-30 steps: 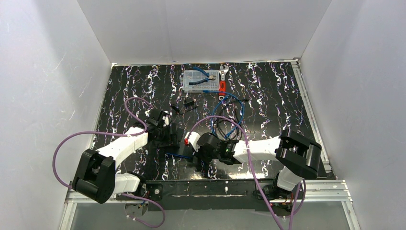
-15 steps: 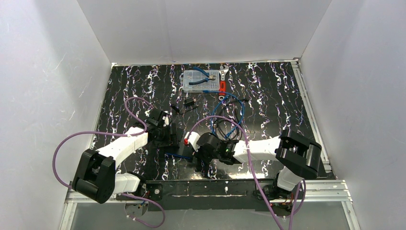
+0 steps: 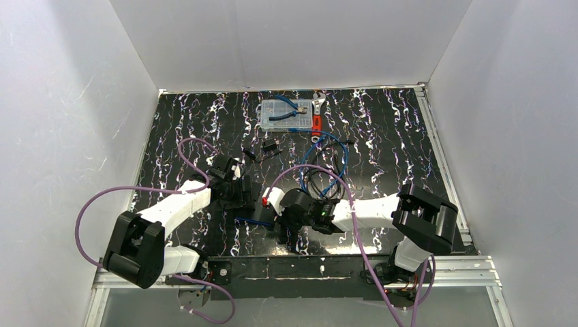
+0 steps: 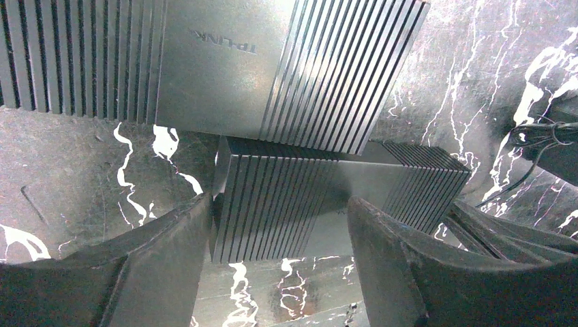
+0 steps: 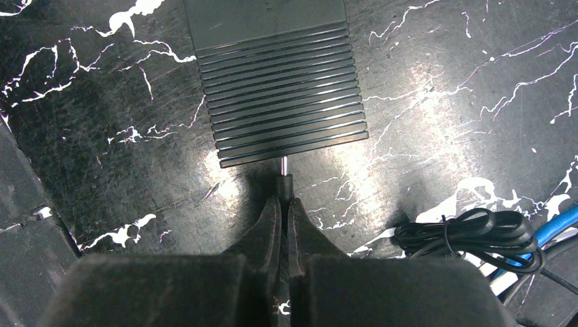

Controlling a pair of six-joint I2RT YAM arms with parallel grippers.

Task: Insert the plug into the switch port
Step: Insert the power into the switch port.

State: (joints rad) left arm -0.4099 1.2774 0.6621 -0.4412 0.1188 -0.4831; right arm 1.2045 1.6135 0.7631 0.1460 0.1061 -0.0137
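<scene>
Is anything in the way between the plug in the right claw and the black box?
Nothing visible. The right gripper holds the plug with its metal tip right at the edge of the switch, nothing between them. The port itself cannot be seen.

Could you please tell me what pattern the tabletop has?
The tabletop is glossy black with white marble-like veins, clearest in the right wrist view.
</scene>
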